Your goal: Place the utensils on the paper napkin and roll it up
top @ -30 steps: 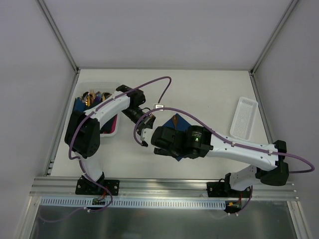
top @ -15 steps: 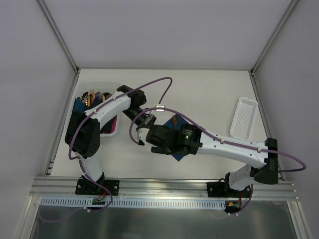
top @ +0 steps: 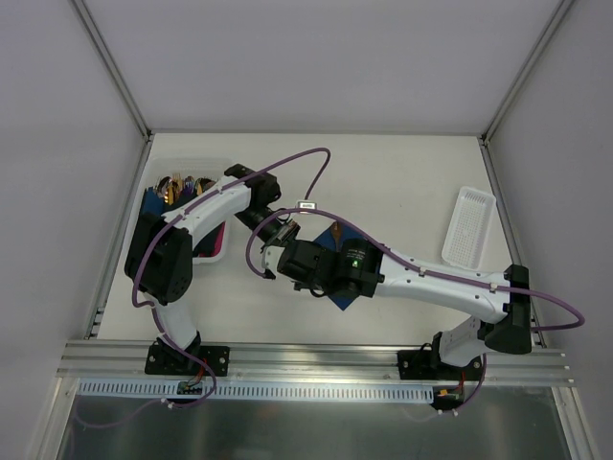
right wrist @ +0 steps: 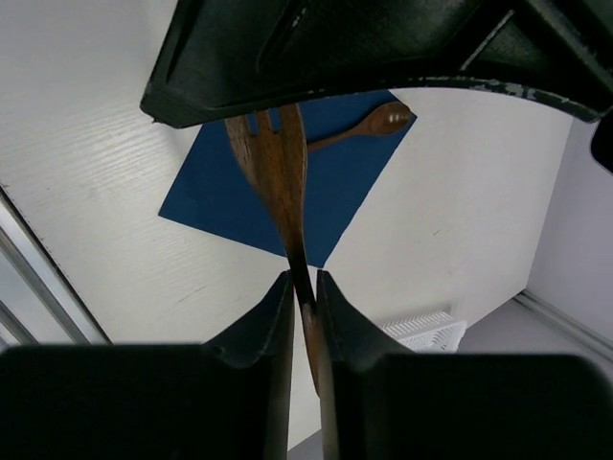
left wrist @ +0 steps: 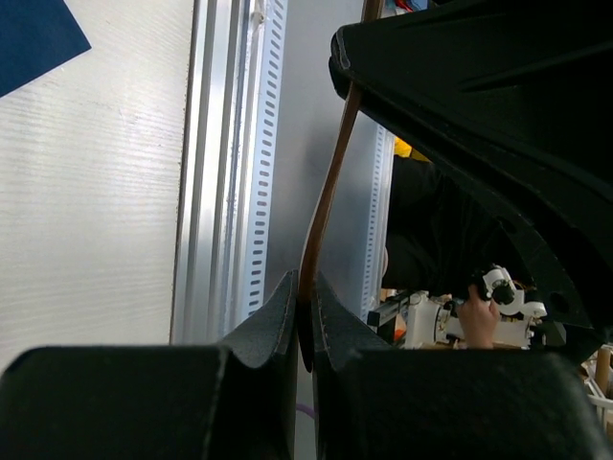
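Right hand (right wrist: 303,284) shifted left, pinching fork (right wrist: 276,163) above napkin (right wrist: 350,187)

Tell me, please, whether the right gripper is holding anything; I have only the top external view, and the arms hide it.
Observer: Yes, the right wrist view shows the right gripper shut on a fork, by its handle.
Operator: Is anything lying on the paper napkin?
Observer: A spoon lies on the paper napkin, its bowl near one corner.
Operator: And the left gripper?
Observer: The left gripper is shut on the tined end of the same fork.
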